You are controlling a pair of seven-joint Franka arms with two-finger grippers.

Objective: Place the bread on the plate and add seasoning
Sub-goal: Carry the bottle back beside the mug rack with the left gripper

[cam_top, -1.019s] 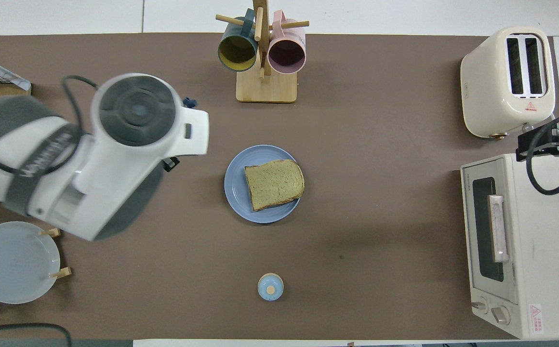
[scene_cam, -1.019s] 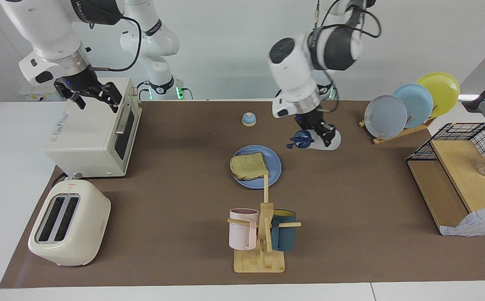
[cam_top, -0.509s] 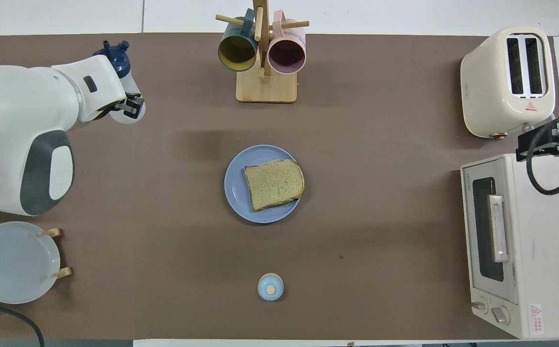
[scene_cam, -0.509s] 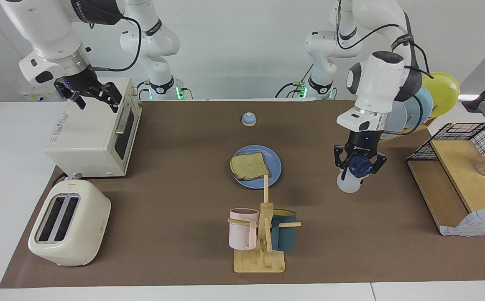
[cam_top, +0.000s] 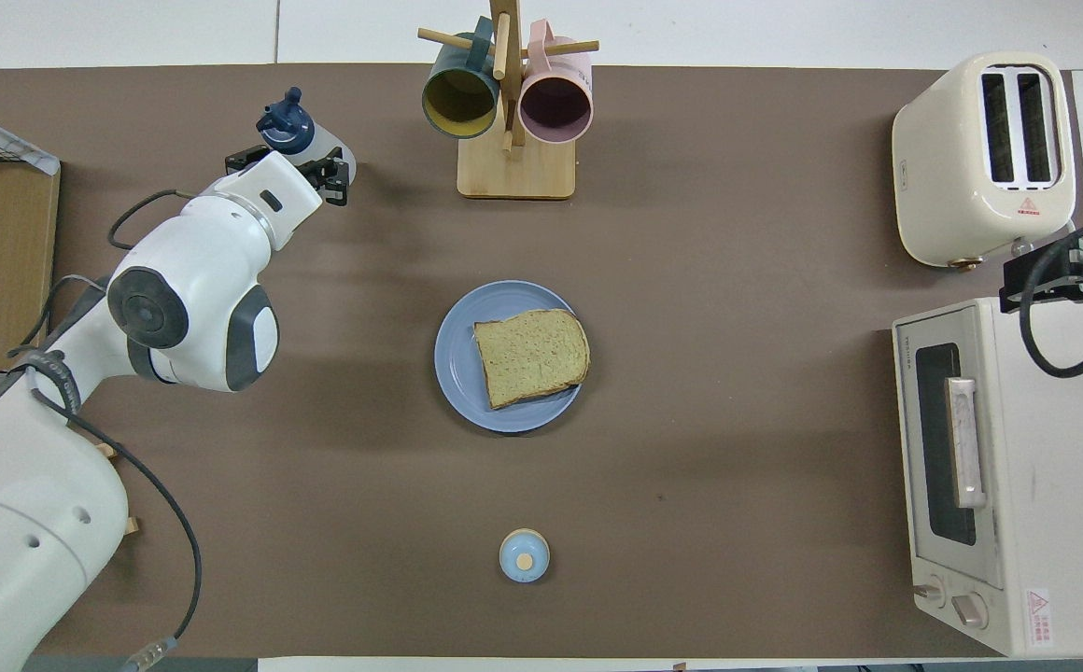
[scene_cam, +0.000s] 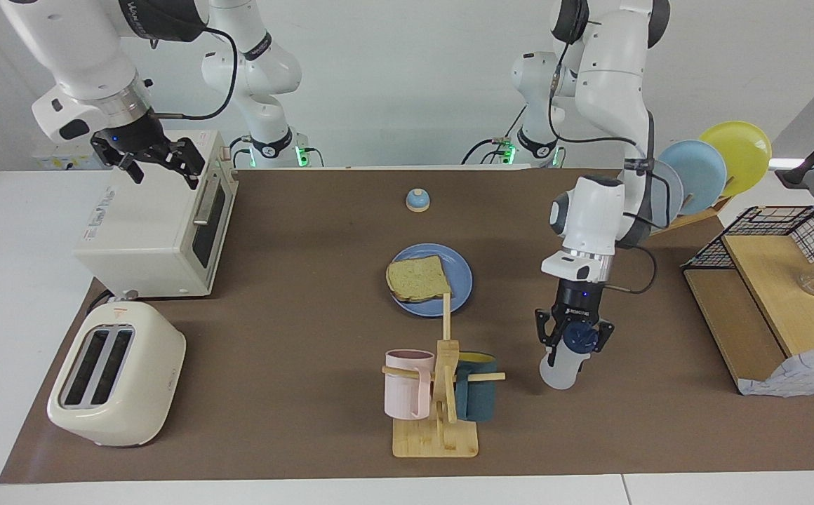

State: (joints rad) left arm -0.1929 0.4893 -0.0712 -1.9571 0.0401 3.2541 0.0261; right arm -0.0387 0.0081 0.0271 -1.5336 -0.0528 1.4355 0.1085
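Observation:
The bread (scene_cam: 417, 278) lies flat on the blue plate (scene_cam: 462, 277) at the table's middle; both also show in the overhead view, the bread (cam_top: 530, 357) on the plate (cam_top: 456, 364). My left gripper (scene_cam: 574, 338) is shut on the seasoning bottle (scene_cam: 560, 370), its white body between the fingers. The bottle's base is at or just above the table, beside the mug rack toward the left arm's end. The overhead view shows the bottle (cam_top: 288, 129) just past the left gripper (cam_top: 289, 170). My right gripper (scene_cam: 163, 168) is open and empty, waiting over the toaster oven.
A wooden mug rack (scene_cam: 442, 421) with two mugs stands farther from the robots than the plate. A blue-topped bell (scene_cam: 417, 200) sits nearer to the robots. The toaster oven (scene_cam: 154, 224) and toaster (scene_cam: 116, 382) stand at the right arm's end. A plate rack (scene_cam: 695, 168) and wire shelf (scene_cam: 765, 294) stand at the left arm's end.
My left arm has carried the bottle away from beside the plate, out toward the left arm's end, then down beside the mug rack. The right arm has not moved.

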